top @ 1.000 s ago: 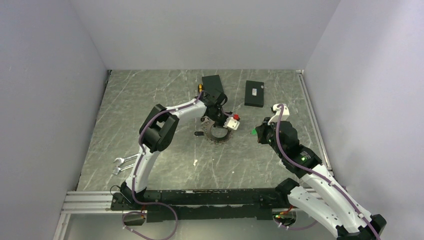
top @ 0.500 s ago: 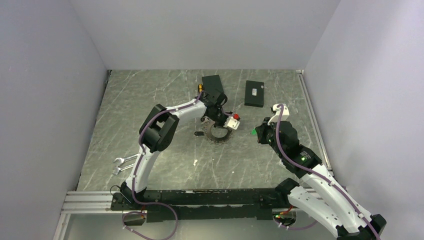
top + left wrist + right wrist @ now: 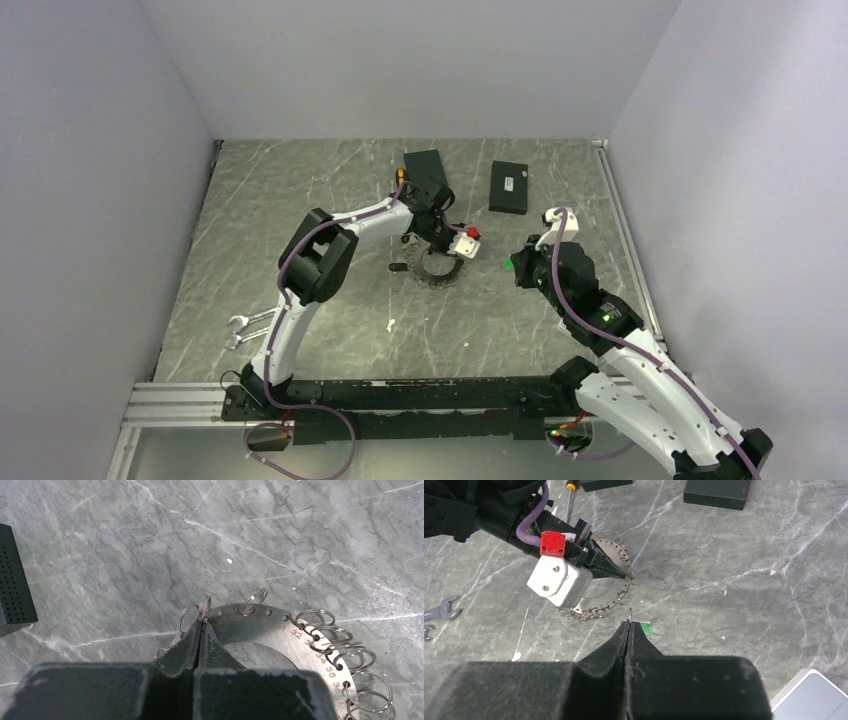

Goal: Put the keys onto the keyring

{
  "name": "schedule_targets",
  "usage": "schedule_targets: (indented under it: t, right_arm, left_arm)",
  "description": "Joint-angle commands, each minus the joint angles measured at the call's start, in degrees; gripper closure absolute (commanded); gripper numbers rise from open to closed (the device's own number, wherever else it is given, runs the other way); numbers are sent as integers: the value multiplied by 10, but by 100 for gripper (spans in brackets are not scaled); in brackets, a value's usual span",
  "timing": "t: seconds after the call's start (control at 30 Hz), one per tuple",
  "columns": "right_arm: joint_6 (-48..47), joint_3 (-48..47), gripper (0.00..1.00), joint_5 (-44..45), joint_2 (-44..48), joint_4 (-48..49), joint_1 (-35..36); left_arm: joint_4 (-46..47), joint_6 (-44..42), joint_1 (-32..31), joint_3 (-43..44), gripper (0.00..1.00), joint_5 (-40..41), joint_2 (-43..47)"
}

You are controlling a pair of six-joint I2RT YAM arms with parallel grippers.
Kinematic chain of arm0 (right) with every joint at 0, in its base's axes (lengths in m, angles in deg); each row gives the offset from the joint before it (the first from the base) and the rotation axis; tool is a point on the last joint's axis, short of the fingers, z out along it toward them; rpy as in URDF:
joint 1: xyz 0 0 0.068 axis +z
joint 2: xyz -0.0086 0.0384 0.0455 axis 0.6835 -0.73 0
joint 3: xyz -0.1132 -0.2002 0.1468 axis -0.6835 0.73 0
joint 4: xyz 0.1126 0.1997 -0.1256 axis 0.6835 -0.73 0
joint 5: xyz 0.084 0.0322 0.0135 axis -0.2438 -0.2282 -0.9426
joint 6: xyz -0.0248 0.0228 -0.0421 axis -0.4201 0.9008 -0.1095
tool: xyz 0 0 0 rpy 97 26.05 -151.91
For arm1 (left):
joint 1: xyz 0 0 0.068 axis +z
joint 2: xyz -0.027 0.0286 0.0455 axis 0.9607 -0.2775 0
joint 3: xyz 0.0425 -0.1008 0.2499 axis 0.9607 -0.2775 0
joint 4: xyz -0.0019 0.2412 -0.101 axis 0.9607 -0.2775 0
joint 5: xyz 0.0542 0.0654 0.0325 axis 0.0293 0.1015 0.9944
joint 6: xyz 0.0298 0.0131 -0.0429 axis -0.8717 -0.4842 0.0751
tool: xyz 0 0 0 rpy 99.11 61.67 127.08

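Note:
The keyring (image 3: 437, 272) is a flat metal disc with numbered holes and small split rings, lying mid-table; it also shows in the left wrist view (image 3: 300, 642) and the right wrist view (image 3: 616, 555). My left gripper (image 3: 428, 250) (image 3: 201, 623) is shut on one small split ring (image 3: 205, 607) at the disc's rim. My right gripper (image 3: 511, 266) (image 3: 629, 623) is shut on a thin metal key (image 3: 630, 613), seen edge-on, held above the table to the right of the keyring. A green tag (image 3: 647, 628) shows just behind its tips. A dark loose key (image 3: 398, 267) lies left of the keyring.
Two flat black boxes (image 3: 425, 168) (image 3: 509, 187) lie at the back. A yellow-handled screwdriver (image 3: 401, 176) lies beside the left box. Two silver spanners (image 3: 250, 326) lie at the front left. A small white scrap (image 3: 390, 324) lies in front of the keyring.

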Motion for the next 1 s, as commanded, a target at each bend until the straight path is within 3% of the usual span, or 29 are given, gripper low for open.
schedule_targets:
  t: [0.0,0.37,0.63,0.8,0.87,0.97]
  right_arm:
    - [-8,0,100,0,3,30,-2]
    - [-17,0,100,-41,14,46,-2]
    - [-31,7,100,-157,45,111,-1]
    - [-32,3,100,-261,27,155,-2]
    - [-28,-1,100,-272,14,159,-1]
    - [-29,-7,100,-252,-3,145,-1]
  left_arm:
    - [17,16,1,1,100,-26,40]
    - [-67,-49,-3,-21,100,-16,124]
    - [-110,-71,-21,-74,100,75,263]
    - [-61,-134,-44,-189,100,174,402]
    - [-28,-157,-69,-248,100,242,440]
    - [-58,-161,-97,-286,100,301,458]
